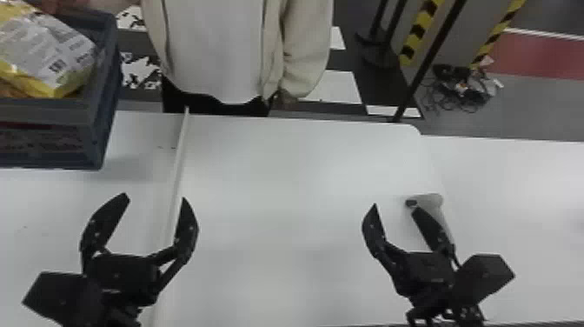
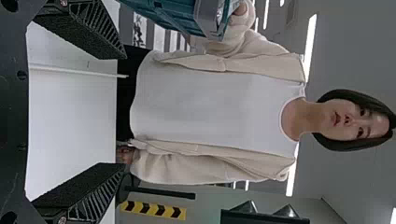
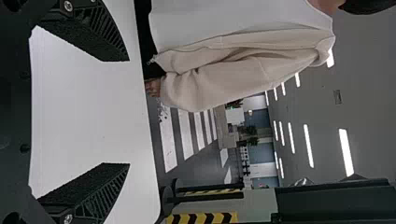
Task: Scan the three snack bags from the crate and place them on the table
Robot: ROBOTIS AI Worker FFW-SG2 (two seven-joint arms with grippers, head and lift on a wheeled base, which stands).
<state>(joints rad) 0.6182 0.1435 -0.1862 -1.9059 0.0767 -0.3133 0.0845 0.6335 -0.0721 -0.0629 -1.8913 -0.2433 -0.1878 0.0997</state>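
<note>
Above smooth tabletop (image 1: 282, 174), left claw (image 1: 155, 198) and right claw (image 1: 395, 207) gape wide; bag (image 1: 45, 52) perhaps foil.

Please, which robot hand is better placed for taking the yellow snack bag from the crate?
Probably the left hand: it is open, empty and nearer the crate and bag. The right hand is farther across the table, by the scanner.

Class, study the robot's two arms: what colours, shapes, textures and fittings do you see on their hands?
The black two-fingered left hand and black two-fingered right hand look alike, their fingers tapering to points. The wrist views show ribbed finger sides, grainy black inner pads and round silver screws near the base. A boxy black housing sits beside each palm.
</note>
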